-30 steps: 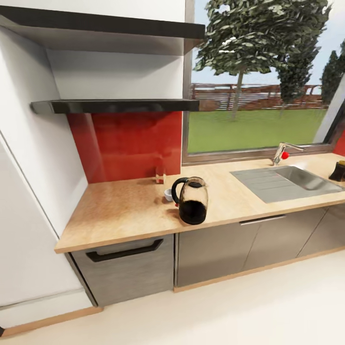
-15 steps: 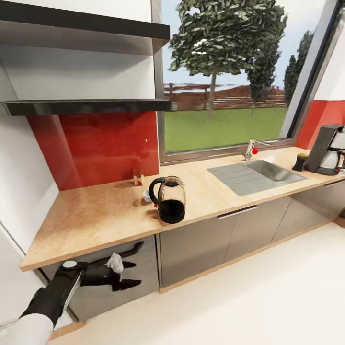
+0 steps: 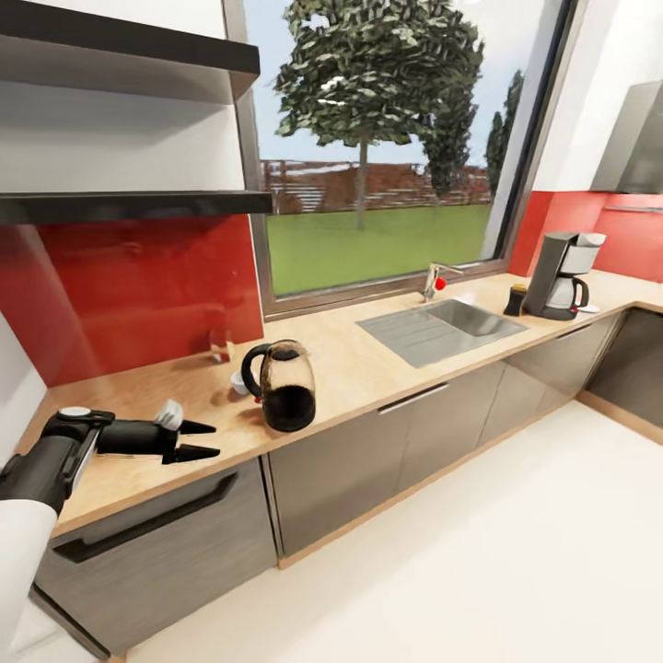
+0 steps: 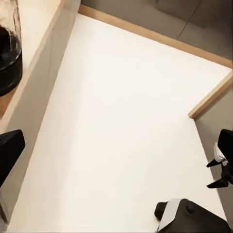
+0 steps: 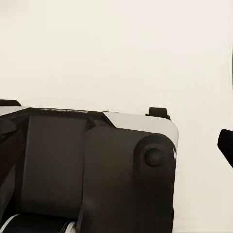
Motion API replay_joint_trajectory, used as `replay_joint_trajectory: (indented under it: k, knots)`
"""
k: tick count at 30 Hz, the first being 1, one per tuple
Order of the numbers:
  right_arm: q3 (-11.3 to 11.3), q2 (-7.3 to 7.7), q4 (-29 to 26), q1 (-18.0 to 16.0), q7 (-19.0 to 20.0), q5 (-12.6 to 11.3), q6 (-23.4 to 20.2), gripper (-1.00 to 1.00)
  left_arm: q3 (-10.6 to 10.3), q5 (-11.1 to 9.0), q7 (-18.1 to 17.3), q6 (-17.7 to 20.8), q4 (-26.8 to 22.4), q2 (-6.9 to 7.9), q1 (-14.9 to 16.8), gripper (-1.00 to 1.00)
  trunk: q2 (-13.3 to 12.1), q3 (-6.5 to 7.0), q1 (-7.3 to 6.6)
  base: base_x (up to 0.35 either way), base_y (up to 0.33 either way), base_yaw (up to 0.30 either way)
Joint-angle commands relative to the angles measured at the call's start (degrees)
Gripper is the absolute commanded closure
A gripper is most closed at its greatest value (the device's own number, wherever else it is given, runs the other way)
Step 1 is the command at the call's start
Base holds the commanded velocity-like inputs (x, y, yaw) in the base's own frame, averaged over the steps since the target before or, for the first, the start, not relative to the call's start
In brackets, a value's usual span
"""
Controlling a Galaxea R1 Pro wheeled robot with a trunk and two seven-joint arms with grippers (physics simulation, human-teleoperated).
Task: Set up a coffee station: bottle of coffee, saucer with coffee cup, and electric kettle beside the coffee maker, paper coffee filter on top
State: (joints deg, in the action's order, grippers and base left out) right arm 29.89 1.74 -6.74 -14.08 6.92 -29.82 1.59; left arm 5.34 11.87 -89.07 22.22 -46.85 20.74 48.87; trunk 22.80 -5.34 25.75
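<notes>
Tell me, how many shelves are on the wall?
2. The upper shelf is at the top left beside the window. The lower shelf hangs under it, above the red wall. More could be hidden past the picture's edge.

head cam high, facing table (image 3: 368, 354) and window; left wrist cam looks down at floor (image 4: 126, 121), sharing kettle (image 3: 281, 387); right wrist cam near floor.

1. The electric kettle (image 3: 281, 386) stands on the tabletop (image 3: 364, 359), left of the sink (image 3: 440, 327).
2. The coffee maker (image 3: 564, 274) sits far right of the sink.
3. My left end effector (image 3: 199, 439) hangs left of the kettle.
</notes>
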Motion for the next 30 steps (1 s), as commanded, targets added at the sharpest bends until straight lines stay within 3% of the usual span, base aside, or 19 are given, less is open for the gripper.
replay_joint_trajectory:
  k: [1,3,5,9,30]
  knots:
    - [0.4,0.02,0.1,-0.1,0.2,-0.6,0.2,-1.00,0.2,0.6,-0.4,0.5,-0.1,0.32,0.1,-1.00,0.1,-0.13,0.04,0.000,0.000,-0.300]
    - [0.4,0.02,0.1,-0.1,0.2,-0.6,0.2,-1.00,0.2,0.6,-0.3,0.5,-0.1,0.69,0.1,-1.00,0.1,-0.13,0.04,0.000,0.000,-0.300]
    - [0.4,0.08,0.1,-0.1,0.2,-0.6,0.2,-1.00,0.2,0.6,-0.4,0.6,-0.2,2.19,0.1,-1.00,0.1,-0.13,0.04,0.000,0.000,-0.300]
    - [0.5,0.10,0.1,-0.1,0.2,-0.5,0.2,-1.00,0.3,0.6,-0.4,0.6,-0.2,2.96,0.1,-1.00,0.1,-0.13,0.04,0.108,0.011,-0.184]
    - [0.5,0.11,0.0,-0.1,0.2,-0.5,0.3,-1.00,0.3,0.6,0.3,0.3,0.0,2.87,-0.7,-1.00,0.1,-0.13,0.04,0.298,0.146,-0.007]
